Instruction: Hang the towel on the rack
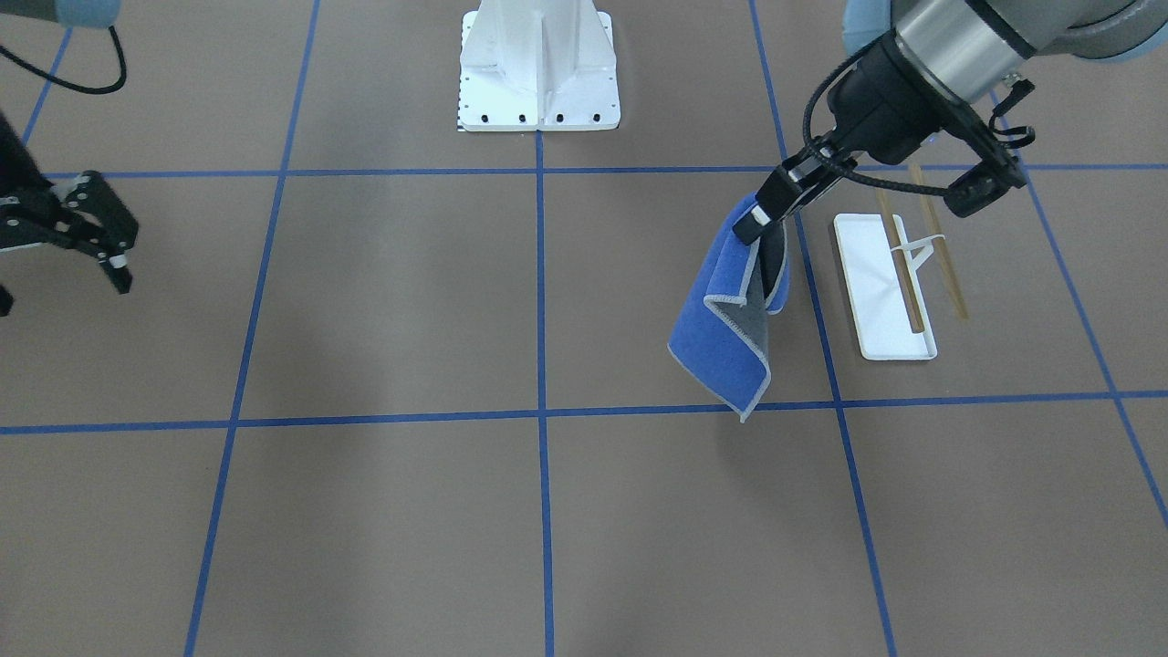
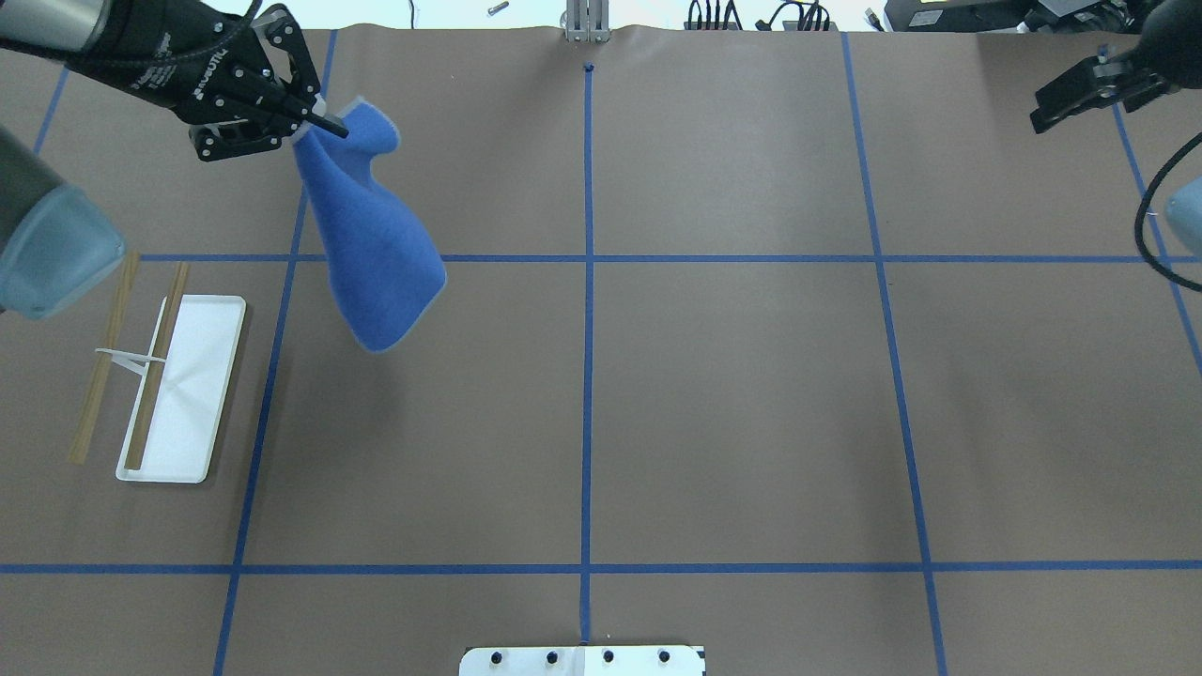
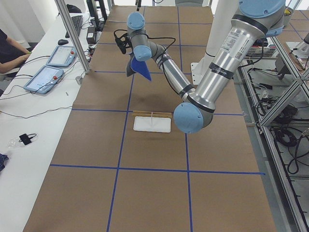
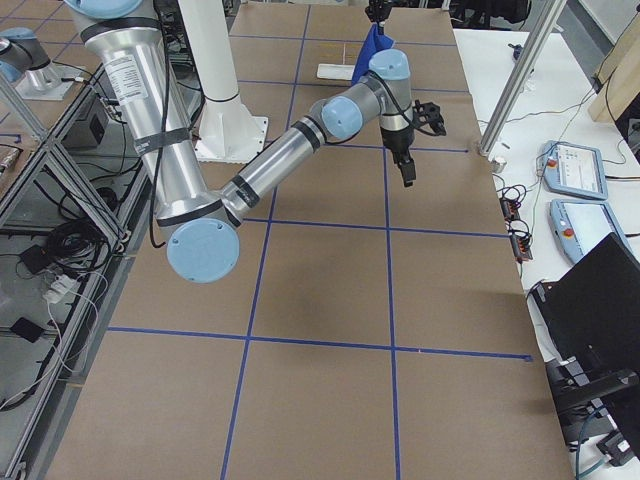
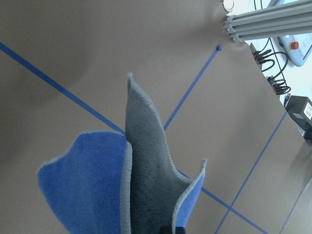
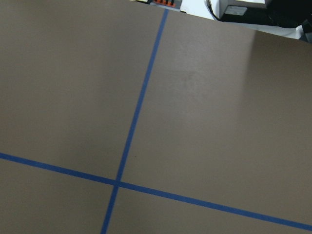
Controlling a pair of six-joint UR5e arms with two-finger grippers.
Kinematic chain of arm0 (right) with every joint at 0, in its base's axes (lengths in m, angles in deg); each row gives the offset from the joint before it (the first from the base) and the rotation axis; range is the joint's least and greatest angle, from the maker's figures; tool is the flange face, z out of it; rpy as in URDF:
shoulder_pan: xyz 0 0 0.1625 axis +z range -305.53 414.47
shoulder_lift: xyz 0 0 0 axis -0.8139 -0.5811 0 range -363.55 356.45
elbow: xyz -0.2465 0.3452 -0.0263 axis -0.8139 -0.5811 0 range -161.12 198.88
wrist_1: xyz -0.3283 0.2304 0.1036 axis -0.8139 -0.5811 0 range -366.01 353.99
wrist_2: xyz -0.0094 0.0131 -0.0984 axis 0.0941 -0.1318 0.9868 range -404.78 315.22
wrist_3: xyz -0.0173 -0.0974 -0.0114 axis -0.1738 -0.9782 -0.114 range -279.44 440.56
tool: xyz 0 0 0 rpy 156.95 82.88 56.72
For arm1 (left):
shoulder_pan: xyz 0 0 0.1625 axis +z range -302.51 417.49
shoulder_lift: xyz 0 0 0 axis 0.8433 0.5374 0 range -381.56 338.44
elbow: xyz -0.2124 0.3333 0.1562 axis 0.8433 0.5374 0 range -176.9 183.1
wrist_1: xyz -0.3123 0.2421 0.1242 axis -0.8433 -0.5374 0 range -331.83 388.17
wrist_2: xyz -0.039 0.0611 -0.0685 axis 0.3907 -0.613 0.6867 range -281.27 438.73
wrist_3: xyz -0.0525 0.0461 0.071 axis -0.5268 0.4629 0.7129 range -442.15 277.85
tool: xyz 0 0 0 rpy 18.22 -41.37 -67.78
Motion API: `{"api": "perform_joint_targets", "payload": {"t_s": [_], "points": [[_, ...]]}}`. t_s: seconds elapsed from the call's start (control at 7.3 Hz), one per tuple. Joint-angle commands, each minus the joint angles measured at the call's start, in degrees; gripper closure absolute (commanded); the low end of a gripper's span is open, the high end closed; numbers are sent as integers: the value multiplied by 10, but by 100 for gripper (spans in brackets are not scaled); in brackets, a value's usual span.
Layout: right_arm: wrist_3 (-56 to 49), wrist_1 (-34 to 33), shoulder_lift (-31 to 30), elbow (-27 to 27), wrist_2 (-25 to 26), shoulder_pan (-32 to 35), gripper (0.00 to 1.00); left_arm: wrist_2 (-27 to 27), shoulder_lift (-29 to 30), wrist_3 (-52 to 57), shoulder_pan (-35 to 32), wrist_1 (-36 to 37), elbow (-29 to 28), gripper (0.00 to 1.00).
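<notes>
Okay, white lettering on the left gripper (image 2: 315, 111) looks like ROBOTIQ. Its jaws are clenched on one corner of the towel (image 2: 376, 235). The towel hangs above the table, blue side out, grey in the fold. I count one rack (image 2: 202, 376) with two rods, at 7 o'clock from the towel, not touching it. The left arm's blue joint cap (image 2: 52, 263) crowds the rods' 12 o'clock ends. The right gripper (image 2: 1042, 108) is released, far off at 3 o'clock. One white pedestal (image 2: 582, 660) sits at 6 o'clock.
</notes>
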State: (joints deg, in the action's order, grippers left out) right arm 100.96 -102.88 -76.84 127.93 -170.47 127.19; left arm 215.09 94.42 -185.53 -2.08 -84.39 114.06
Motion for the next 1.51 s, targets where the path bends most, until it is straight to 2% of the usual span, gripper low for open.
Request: {"api": "perform_joint_targets", "payload": {"t_s": [0.0,0.14,0.27,0.41,0.55,0.82,1.1,1.23,1.37], "points": [[-37,10,-52,-53,-49,68,0,-1,-94,75,0,0,49,100],[-64,12,-77,-59,-40,82,0,-1,-125,96,-1,0,61,100],[-92,22,-83,-98,-1,94,0,-1,-155,124,-2,0,67,100],[-100,62,-81,-133,6,104,0,-2,-193,169,-11,-2,69,100],[-123,73,-79,-151,4,115,0,-2,-226,224,-20,-3,68,100],[-219,36,-75,-182,5,122,0,-1,-279,320,-43,-3,62,100],[-231,-22,-45,-190,-3,129,0,-3,-326,414,-61,-4,49,100],[-231,-58,-27,-191,-5,131,0,-5,-330,450,-70,-4,30,100],[-231,-60,-26,-191,-6,132,0,-5,-332,489,-88,-5,6,100]]}}
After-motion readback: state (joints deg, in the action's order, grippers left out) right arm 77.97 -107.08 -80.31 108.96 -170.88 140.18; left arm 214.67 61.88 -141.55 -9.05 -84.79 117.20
